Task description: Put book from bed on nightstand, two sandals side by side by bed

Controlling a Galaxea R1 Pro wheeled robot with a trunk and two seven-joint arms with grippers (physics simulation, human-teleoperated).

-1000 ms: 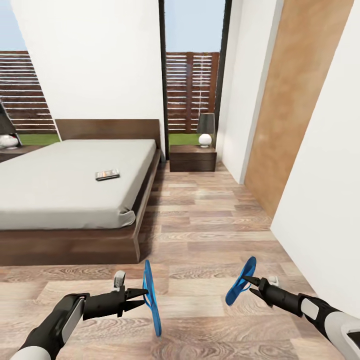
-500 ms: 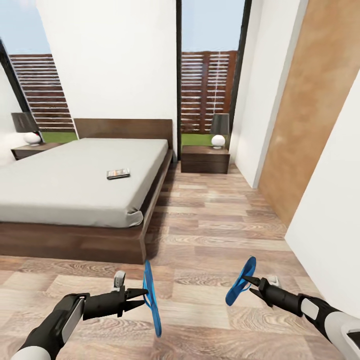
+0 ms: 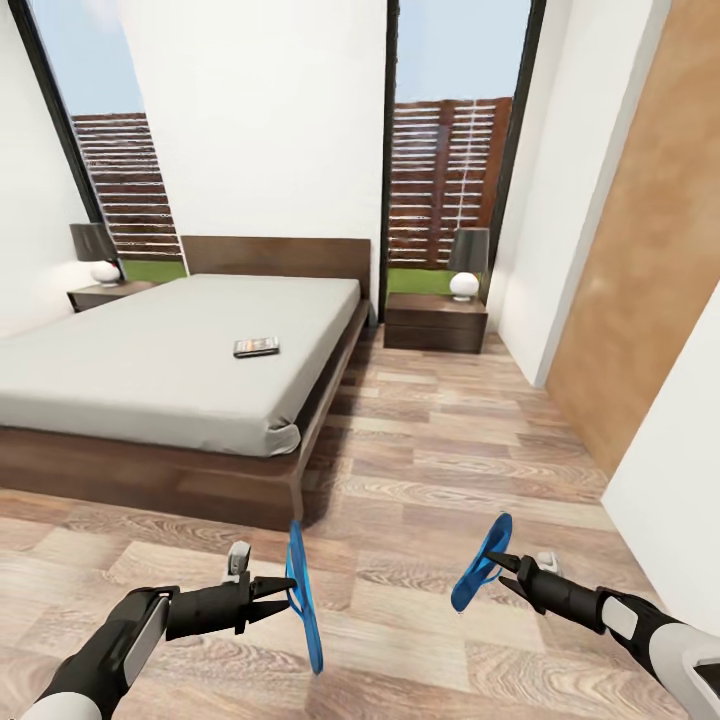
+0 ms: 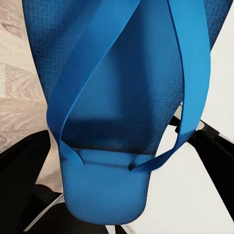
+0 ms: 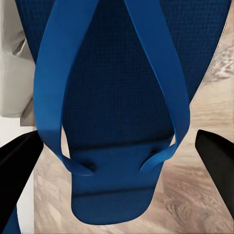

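Observation:
Each hand carries one bright blue sandal above the wood floor. My left gripper (image 3: 288, 585) is shut on one sandal (image 3: 303, 597), held on edge; up close its sole and straps (image 4: 126, 97) fill the left wrist view. My right gripper (image 3: 495, 562) is shut on the other sandal (image 3: 482, 562), also seen as a blue sole (image 5: 126, 97). Ahead at the left stands the bed (image 3: 150, 375) with the small dark book (image 3: 256, 347) lying on its off-white mattress. One nightstand (image 3: 436, 322) sits right of the headboard, another nightstand (image 3: 105, 294) at its far left.
A lamp (image 3: 466, 262) stands on the right nightstand and another lamp (image 3: 98, 252) on the left one. A white wall with a brown panel (image 3: 640, 270) runs along the right. Wood floor (image 3: 440, 440) stretches between bed and wall. Tall windows show a slatted fence.
The whole view has swung left, so the bed and nightstands have shifted right in the picture and the left nightstand shows more fully. Both grippers keep the sandals in the same pose.

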